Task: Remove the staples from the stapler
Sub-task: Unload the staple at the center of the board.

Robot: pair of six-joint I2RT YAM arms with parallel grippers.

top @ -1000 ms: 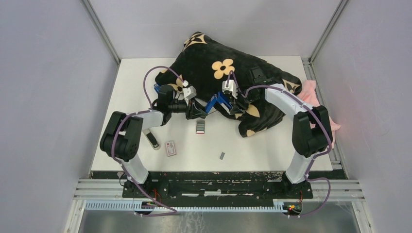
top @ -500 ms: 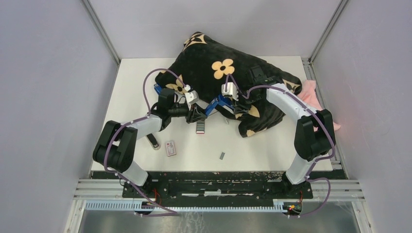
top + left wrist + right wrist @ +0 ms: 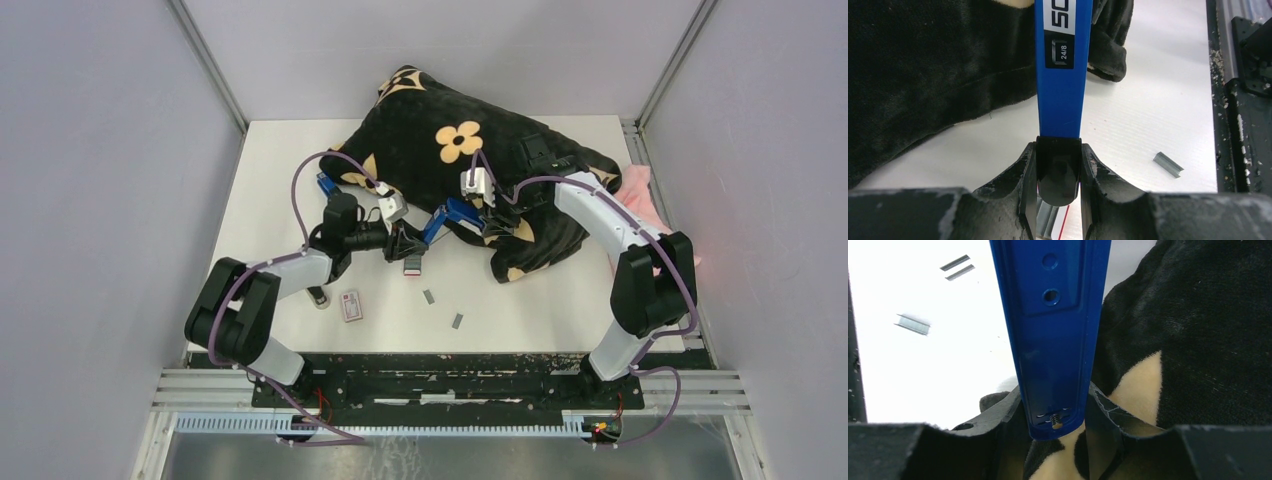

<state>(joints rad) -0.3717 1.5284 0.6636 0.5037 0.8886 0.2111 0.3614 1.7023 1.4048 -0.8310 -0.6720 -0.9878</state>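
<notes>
Blanket (image 3: 470,150) on table's (image 3: 560,310) far half. Stapler (image 3: 440,218) at blanket's near edge, mid-table. Staples (image 3: 429,296) on table before it, second strip (image 3: 457,321) nearer, right. Box (image 3: 351,305) left of both.

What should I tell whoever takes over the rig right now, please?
Left gripper: shut on the black end of one arm of the blue metal stapler.
Right gripper: shut on its other arm; the stapler is spread open above the blanket's near edge.
Staples: two short silvery-grey metal staple strips lie loose on the table, nearer the bases.
Done: some strips out.
Left: check the magazine, not visible here, for more.
</notes>
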